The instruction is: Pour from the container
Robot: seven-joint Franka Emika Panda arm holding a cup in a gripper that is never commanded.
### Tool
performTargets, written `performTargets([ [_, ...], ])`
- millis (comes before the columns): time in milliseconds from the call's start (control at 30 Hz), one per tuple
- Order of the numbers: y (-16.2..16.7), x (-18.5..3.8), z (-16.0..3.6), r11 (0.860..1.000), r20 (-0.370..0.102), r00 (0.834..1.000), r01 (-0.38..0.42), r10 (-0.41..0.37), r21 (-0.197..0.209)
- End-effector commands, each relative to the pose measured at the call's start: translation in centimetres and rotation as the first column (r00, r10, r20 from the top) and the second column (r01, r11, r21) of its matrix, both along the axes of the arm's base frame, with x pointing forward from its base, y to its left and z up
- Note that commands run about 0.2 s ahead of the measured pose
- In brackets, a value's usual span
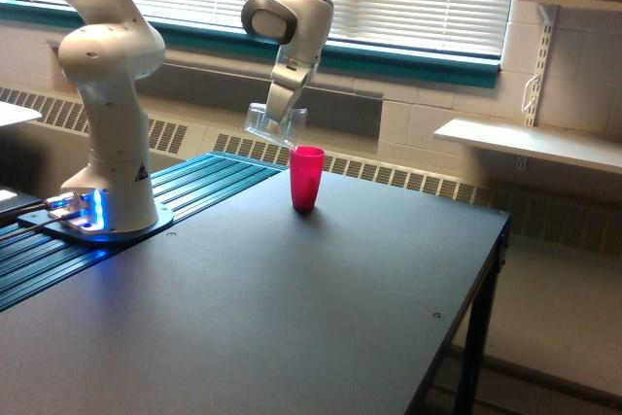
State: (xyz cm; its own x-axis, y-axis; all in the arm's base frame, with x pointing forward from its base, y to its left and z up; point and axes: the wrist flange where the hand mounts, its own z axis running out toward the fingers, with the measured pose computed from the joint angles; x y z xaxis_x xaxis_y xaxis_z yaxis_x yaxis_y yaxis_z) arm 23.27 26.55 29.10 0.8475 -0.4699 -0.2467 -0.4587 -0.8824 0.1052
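Observation:
The container (270, 124) is a small clear plastic cup, held tilted in the air with its mouth leaning toward the exterior view's right. My gripper (278, 114) is shut on it, coming down from the white arm above. The cup's lower lip hangs just above and to the left of the rim of a pink-red tumbler (306, 178), which stands upright on the black table (292, 308). I cannot tell what is left inside the clear cup.
The arm's white base (107, 143) stands on a blue ribbed plate (194, 182) at the exterior view's left. The table's right edge (476, 279) drops off to the floor. A wall shelf (530, 143) and blinds sit behind.

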Motion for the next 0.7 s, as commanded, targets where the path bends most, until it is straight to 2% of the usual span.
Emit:
performTargets([
  [33,0.0,-0.7,-0.1,1.0,-0.008,1.0,-0.005,0.005,-0.007],
  [267,0.0,-0.6,0.0,1.0,-0.005,1.0,-0.006,0.006,-0.008],
  [533,0.1,-0.2,0.7,1.0,0.033,0.999,-0.005,0.005,-0.016],
  [700,0.2,0.0,1.1,1.0,0.041,0.999,-0.005,0.005,-0.004],
])
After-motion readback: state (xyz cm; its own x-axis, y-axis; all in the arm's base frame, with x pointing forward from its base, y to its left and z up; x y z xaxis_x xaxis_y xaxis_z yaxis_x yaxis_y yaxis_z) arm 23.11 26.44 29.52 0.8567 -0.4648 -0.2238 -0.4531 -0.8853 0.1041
